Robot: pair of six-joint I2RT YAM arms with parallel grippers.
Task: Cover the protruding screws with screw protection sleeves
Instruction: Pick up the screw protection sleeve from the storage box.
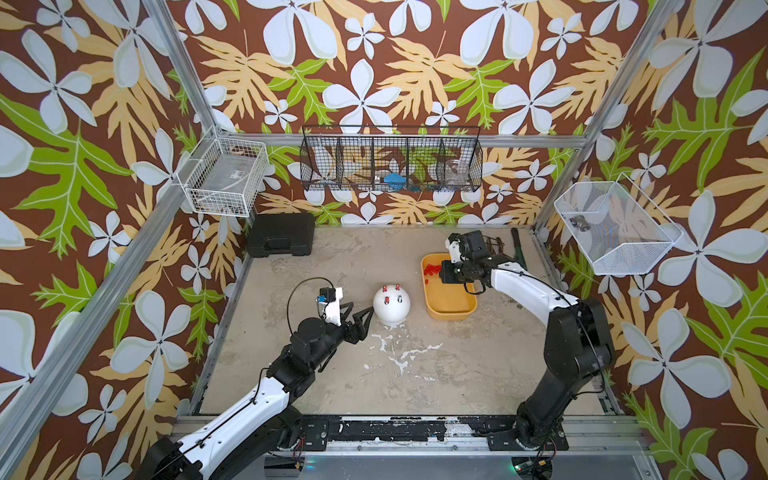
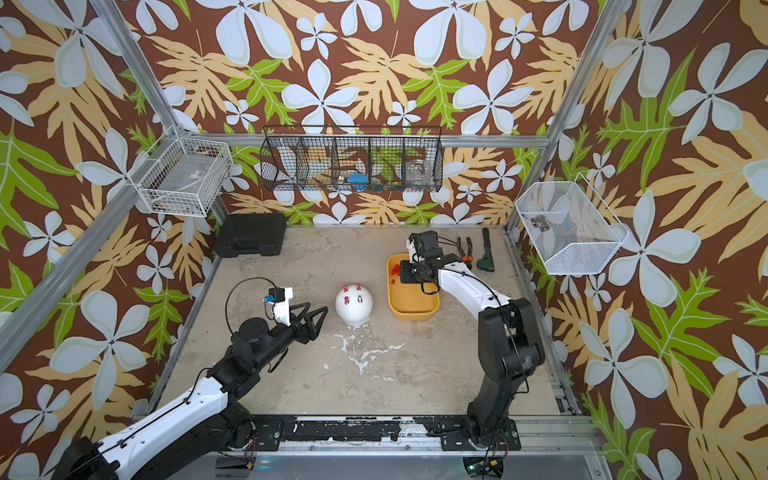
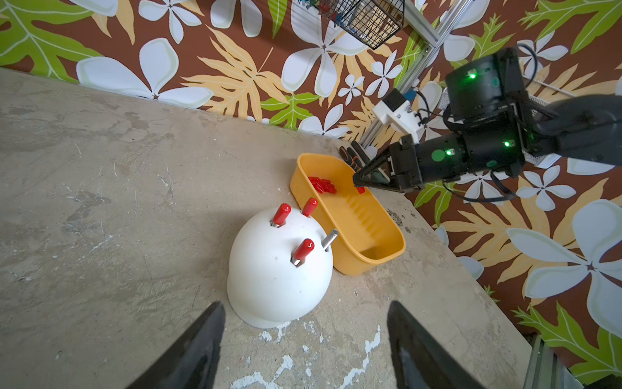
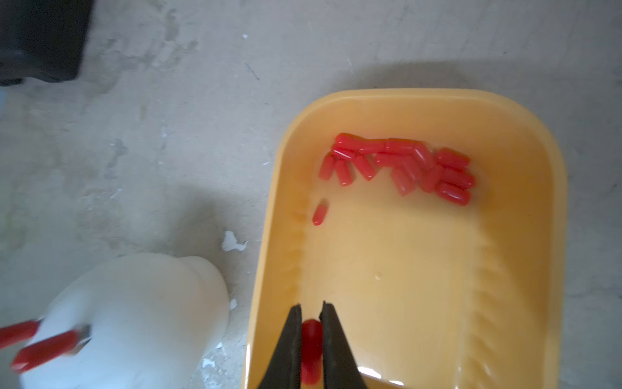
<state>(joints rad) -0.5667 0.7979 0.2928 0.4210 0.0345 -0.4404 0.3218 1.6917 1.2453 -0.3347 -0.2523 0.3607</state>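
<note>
Three red sleeves point(image 1: 386, 300) stand on the white dome point(image 1: 390, 313).

Robot lab cell: aluminium frame point(image 1: 532, 142), floral backdrop walls point(image 1: 374, 62), wire baskets point(image 1: 224, 178)

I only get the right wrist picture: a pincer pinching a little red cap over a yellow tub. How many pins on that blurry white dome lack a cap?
Observer: One. The left wrist view shows three red sleeves fitted and one bare grey screw on the white dome, on the side nearest the yellow tub.
Operator: What is the other arm doing?
Observer: The left pincer is open and empty, close beside the dome.
Operator: Anything behind the tub?
Observer: Orange-handled pliers lie near the far wall.
</note>
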